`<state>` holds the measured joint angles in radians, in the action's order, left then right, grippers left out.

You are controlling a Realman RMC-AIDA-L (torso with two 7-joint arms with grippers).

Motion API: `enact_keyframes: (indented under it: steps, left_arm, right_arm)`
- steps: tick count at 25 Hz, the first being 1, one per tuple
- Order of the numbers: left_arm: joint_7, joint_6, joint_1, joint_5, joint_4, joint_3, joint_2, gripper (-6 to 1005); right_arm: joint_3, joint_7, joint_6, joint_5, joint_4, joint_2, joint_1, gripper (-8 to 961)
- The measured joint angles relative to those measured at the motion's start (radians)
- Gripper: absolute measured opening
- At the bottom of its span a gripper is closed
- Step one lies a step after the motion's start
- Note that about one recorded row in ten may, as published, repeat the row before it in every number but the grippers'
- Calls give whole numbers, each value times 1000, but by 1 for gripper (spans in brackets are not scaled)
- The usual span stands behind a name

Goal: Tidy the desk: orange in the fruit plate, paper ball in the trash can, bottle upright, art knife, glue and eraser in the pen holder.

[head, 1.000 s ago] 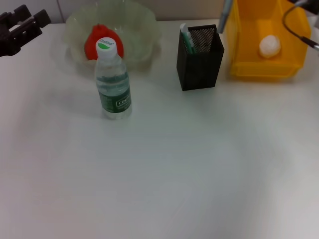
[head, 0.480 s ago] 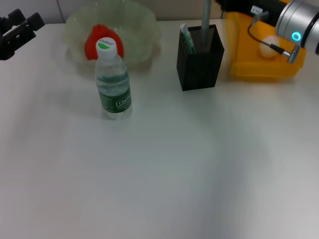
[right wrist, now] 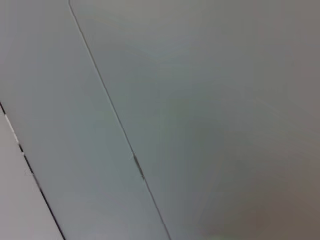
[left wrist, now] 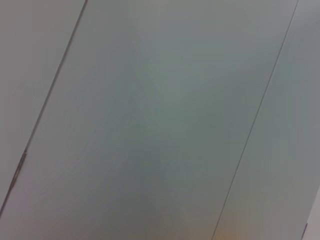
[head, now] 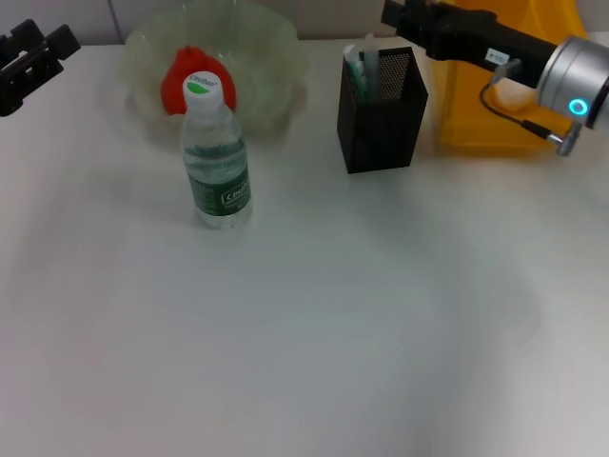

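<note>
**Left wrist cam: flat panels only**

All I get here is a plain pale grey-green surface (left wrist: 165, 115), crossed by two thin dark diagonal seams (left wrist: 50, 100) running roughly parallel. There's a faint warm tint near one edge. I can't see any fingers, objects or desk items in this feed.

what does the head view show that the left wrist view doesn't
Only the head view shows the desk items: the orange in the fruit plate, the bottle standing upright, the pen holder with items standing in it, the trash can, the right tool just above the pen holder, and the left tool off at the far left edge. The left wrist view shows flat grey panels with thin seams, none of the desk items. They share nothing recognisable.
</note>
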<state>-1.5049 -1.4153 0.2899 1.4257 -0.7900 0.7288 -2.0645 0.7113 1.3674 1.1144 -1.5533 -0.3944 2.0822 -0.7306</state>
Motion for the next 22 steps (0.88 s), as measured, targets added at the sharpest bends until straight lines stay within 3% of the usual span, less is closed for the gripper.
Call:
enact_keyframes:
  steps: [3,6,8,11,12,13,17,18,19,21,22]
  left_arm:
    - [0,-2,0,-1,0,-1,0,696]
    - [-1,-32,0,-1,0,-7,2,696]
    - [-6,-58,0,-1,1,-14,10,696]
    - [-11,-89,2,-1,8,-16,22,696]
    - [-6,-171,11,2,40,-16,57,696]
    - [-2,-191,13,3,46,-16,64,696]
    - [51,-389,36,26,111,-4,136,697]
    - [51,-389,36,26,111,-4,136,697]
    - [63,-499,44,70,113,0,157,697]
    - [63,-499,44,70,113,0,157,697]
    - [65,-560,48,116,108,0,165,697]
  right_arm:
    - [4,58,49,0,-37,-2,19,381]
    - [8,147,174,-15,-93,-10,37,483]
    - [27,210,284,-44,-126,-29,42,551]
    - [88,259,428,-62,-160,-60,42,560]
    - [112,269,470,-63,-174,-67,42,563]
    - [136,274,501,-64,-187,-71,43,566]
    - [200,285,596,-94,-226,-77,43,579]
    - [205,291,610,-110,-231,-76,41,582]
    - [208,301,623,-129,-234,-74,38,585]
    - [211,322,643,-169,-238,-70,28,591]
    - [211,327,649,-184,-238,-67,26,594]
